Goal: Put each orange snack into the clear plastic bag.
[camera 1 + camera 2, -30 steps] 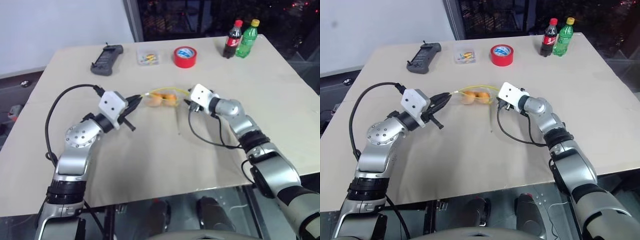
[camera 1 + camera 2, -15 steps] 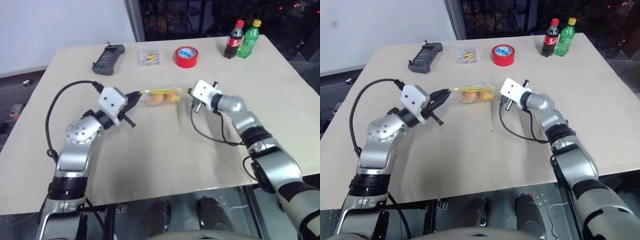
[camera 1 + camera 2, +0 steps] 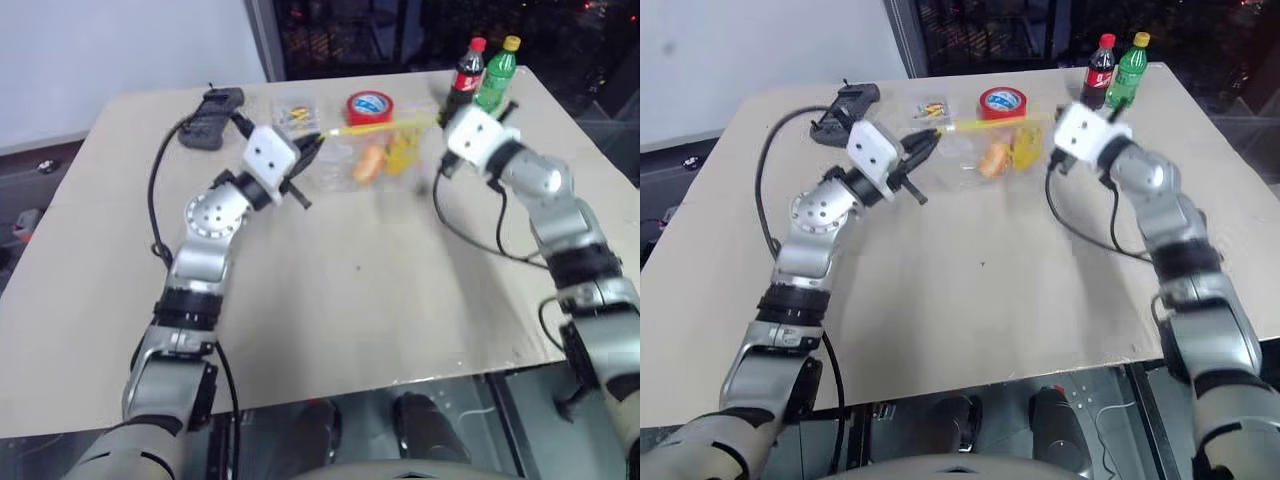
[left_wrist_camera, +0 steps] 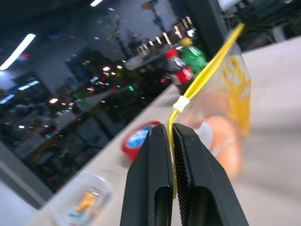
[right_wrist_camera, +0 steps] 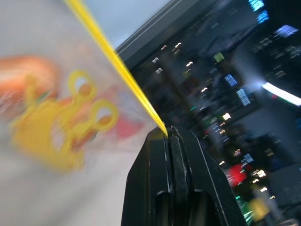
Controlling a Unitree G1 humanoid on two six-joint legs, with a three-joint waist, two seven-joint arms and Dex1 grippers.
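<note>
We hold the limp, slippery clear plastic bag [image 3: 375, 155] taut between left gripper [image 4: 170, 141] and right gripper [image 5: 168, 134], both pinched shut on its stiffer yellow zip strip [image 4: 207, 75], an orange snack [image 3: 370, 162] sagging below them.

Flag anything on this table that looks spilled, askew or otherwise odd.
Nothing spilled or damaged. The only unusual sight is the clear plastic bag hanging in the air above the table, stretched by its yellow strip between the left pincer and right pincer, with an orange snack inside.

Both arms are silver-grey metal with rounded joint housings and black bands. Each wrist carries a white boxy block, a looping black cable, and a black two-fingered left claw [image 3: 312, 148] and right claw [image 5: 170, 136].
</note>
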